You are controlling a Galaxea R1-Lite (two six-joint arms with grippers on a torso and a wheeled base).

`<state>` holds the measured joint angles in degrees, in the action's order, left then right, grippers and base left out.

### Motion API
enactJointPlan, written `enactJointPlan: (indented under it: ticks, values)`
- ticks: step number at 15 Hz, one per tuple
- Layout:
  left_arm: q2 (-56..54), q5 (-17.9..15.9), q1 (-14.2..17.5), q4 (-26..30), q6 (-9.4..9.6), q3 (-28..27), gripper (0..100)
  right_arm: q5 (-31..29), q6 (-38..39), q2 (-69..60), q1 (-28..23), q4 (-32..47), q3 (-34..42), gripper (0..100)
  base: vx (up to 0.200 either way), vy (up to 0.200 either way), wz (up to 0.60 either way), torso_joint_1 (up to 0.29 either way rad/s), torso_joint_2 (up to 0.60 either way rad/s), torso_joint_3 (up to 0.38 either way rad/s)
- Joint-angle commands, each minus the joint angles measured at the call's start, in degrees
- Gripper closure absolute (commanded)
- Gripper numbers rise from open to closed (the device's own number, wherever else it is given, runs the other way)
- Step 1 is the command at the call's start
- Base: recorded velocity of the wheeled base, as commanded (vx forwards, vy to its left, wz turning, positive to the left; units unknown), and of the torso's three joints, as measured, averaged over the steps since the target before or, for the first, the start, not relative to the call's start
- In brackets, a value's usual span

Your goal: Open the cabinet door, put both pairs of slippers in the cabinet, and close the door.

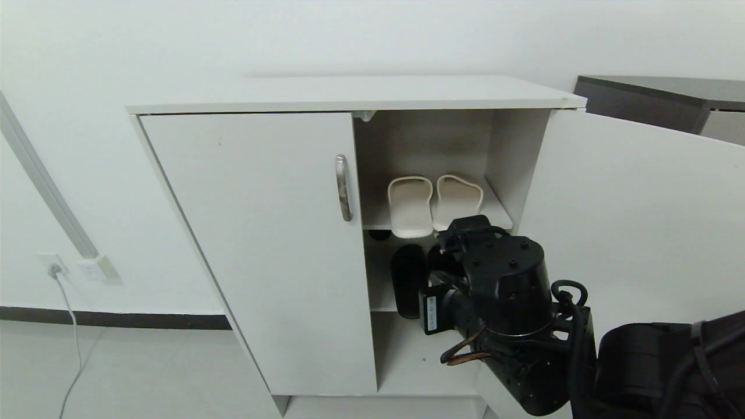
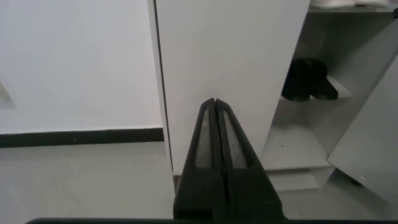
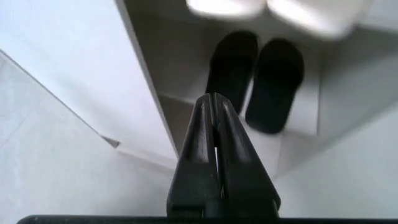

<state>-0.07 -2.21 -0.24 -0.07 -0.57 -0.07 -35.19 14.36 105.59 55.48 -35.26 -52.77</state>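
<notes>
The white cabinet has its left door shut and its right door swung wide open. A pair of white slippers lies on the upper shelf. Below it, a pair of black slippers rests on the middle shelf, partly hidden by my right arm. My right gripper is shut and holds nothing, just outside the opening, pointing at the black slippers. My left gripper is shut too, low down in front of the closed left door, with the black slippers off to one side.
The left door carries a metal handle by the opening. A wall socket with a hanging cable sits low on the left wall. A dark grey unit stands behind the open door. The grey floor lies left of the cabinet.
</notes>
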Motion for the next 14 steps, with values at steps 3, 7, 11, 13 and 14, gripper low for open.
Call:
enactJointPlan:
  ticks: [3,7,11,13,14]
  values:
    - [0.1,0.0,0.0,0.0,-0.04,0.0,100,0.0,0.1,0.6,-0.2,-0.1,0.2,100,-0.200,0.000,0.00,0.002,0.00,0.002]
    - [0.1,0.0,0.1,0.0,-0.04,0.0,100,0.3,-0.5,0.9,-0.7,-0.4,0.8,100,-0.200,0.000,0.00,0.001,0.00,-0.001]
    - [0.1,0.0,0.1,0.0,-0.04,0.0,100,0.5,-2.6,1.2,-1.7,-2.4,3.1,100,-0.200,0.000,0.00,0.005,0.00,0.002]
    - [0.1,0.0,0.1,0.0,-0.04,0.1,100,0.5,-2.9,1.5,-1.7,-4.2,3.6,100,-0.200,0.000,0.00,0.005,0.00,0.002]
    - [0.1,0.0,0.1,0.0,-0.04,0.0,100,0.6,-3.5,1.5,-1.7,-4.5,4.1,100,-0.200,0.000,0.00,-0.007,0.00,0.007]
